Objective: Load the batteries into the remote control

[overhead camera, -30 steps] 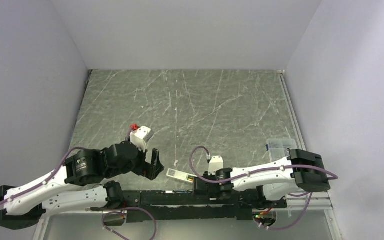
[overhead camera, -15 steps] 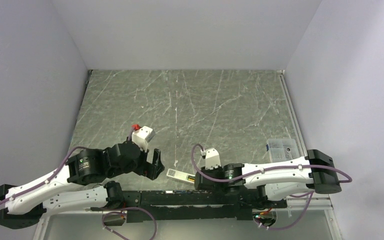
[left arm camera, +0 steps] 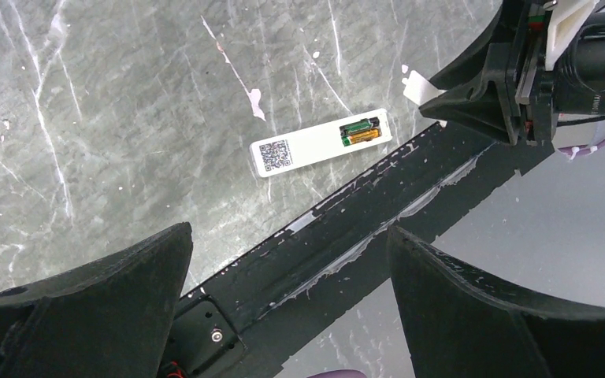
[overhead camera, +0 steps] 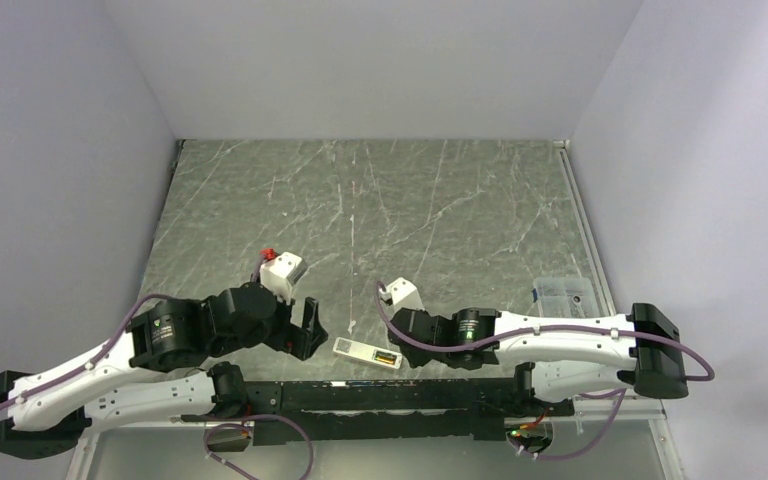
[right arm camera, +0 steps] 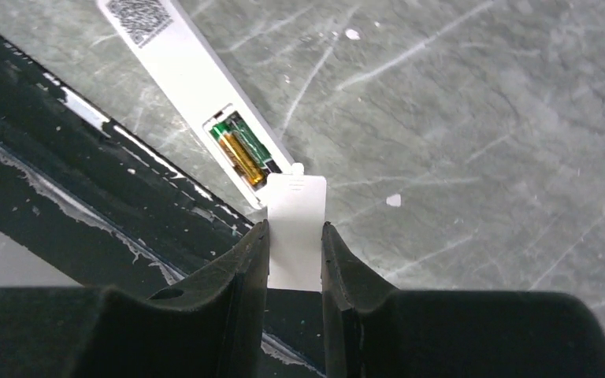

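Batteries (right arm camera: 240, 151) sit in remote control (right arm camera: 181, 71); right fingers (right arm camera: 236, 268), clamped on cover (right arm camera: 297, 220), have swung round; left fingers (left arm camera: 110, 291) apart.

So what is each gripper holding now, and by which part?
Right gripper pinches the white battery cover by its long edges, at the end away from its tab. Left gripper is open, holding nothing.

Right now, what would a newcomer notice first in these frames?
The white remote control lies back-up beside the black front rail, its bay open with both batteries seated. The right gripper is shut on the small white cover, held right at the remote's open end. The left gripper hangs wide open and empty near the rail.
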`<action>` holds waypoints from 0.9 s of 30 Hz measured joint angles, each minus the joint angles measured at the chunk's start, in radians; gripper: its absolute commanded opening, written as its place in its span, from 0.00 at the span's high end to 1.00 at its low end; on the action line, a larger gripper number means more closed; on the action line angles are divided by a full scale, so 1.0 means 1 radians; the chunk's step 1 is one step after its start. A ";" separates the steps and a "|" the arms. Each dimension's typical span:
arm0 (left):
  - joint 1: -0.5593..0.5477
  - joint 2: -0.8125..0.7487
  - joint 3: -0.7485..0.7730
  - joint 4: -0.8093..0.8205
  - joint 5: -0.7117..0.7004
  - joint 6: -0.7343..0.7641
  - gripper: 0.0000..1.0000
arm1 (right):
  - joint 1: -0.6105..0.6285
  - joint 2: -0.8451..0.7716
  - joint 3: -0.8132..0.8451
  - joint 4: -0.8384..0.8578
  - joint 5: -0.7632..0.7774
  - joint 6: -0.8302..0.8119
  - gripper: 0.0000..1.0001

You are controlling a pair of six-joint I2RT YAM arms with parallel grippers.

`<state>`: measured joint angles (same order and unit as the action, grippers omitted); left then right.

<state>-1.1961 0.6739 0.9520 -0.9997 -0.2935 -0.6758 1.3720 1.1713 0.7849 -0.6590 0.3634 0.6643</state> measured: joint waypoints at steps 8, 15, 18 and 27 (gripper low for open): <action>-0.001 -0.002 0.000 0.000 0.000 0.001 0.01 | -0.039 0.035 0.030 0.079 -0.093 -0.204 0.91; -0.001 -0.006 0.000 0.000 0.000 0.001 0.01 | -0.059 0.075 0.033 0.131 -0.167 -0.345 0.91; -0.001 -0.011 0.000 0.001 0.000 0.001 0.01 | -0.062 0.098 0.033 0.148 -0.193 -0.390 0.93; -0.001 -0.011 0.000 0.000 0.000 0.001 0.01 | -0.063 0.126 0.028 0.200 -0.222 -0.492 0.92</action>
<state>-1.1973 0.6628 0.9520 -0.9993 -0.2939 -0.6746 1.3094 1.2972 0.8131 -0.4595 0.1413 0.1719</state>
